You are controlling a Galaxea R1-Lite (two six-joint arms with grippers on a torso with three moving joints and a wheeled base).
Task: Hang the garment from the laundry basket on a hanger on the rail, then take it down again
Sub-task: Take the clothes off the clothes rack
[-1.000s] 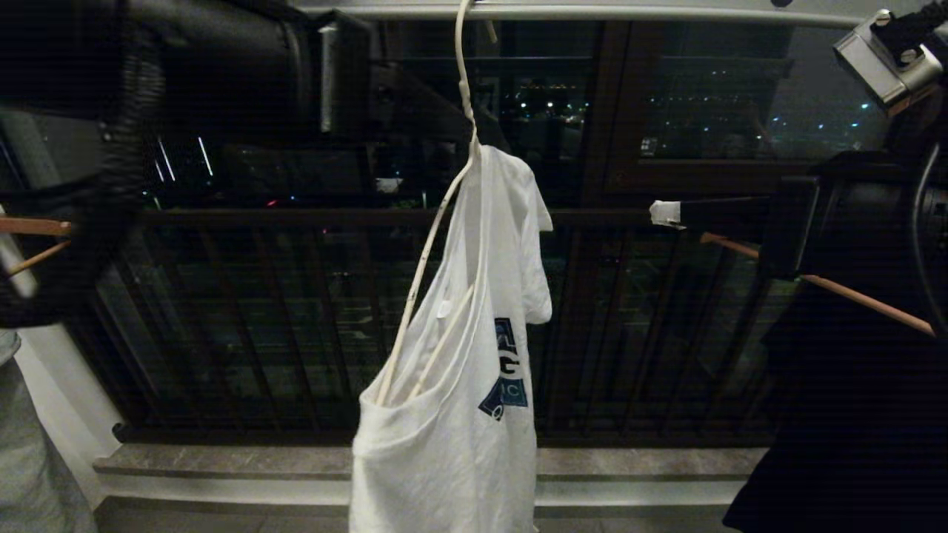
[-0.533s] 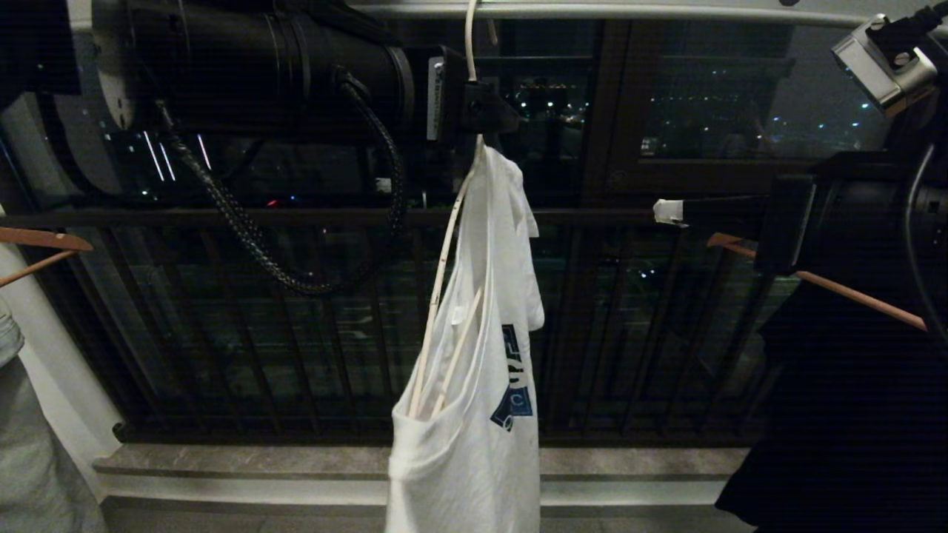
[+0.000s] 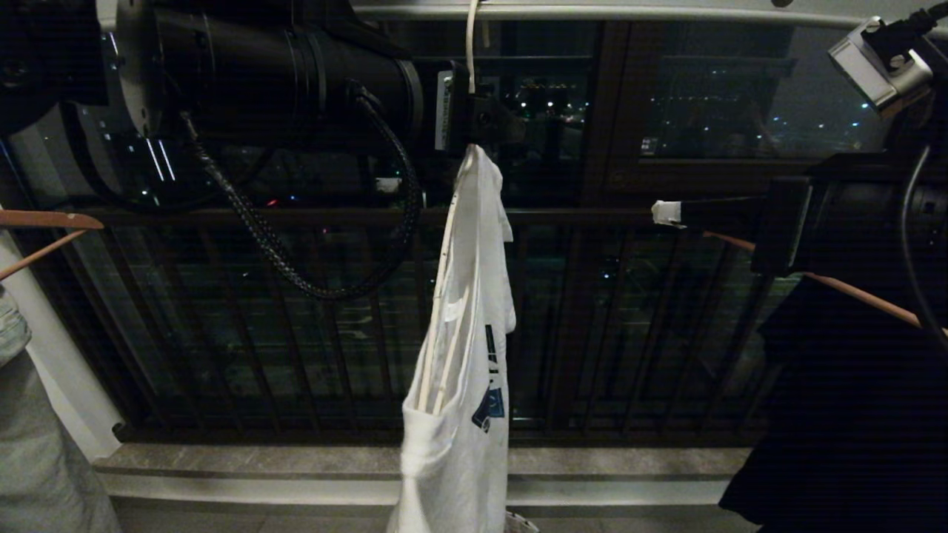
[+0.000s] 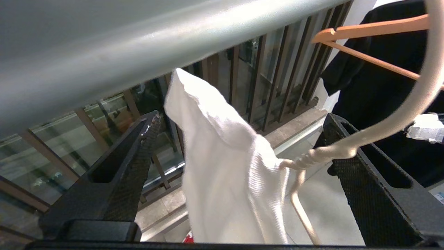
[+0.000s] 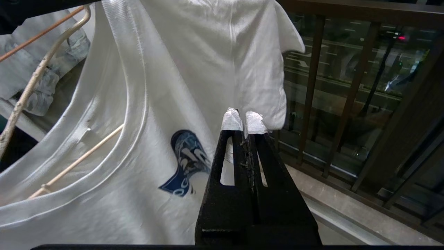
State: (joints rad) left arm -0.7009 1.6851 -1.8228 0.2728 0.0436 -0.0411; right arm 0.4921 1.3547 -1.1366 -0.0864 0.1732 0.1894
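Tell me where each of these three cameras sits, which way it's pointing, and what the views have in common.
Head view: on the robot's head, facing the balcony railing; shows the left arm's gripper at the hanger neck and the right gripper off to the side.
Left wrist view: behind the open fingers, looking under the rail at the hanger's twisted neck.
Right wrist view: behind the shut fingers, facing the garment.
Shared: all three show the garment and hanger.

Dim night scene in head view, distant city lights beyond glass. Brighter in both wrist views; soft glare along the rail [image 4: 145, 48], slightly blurred.
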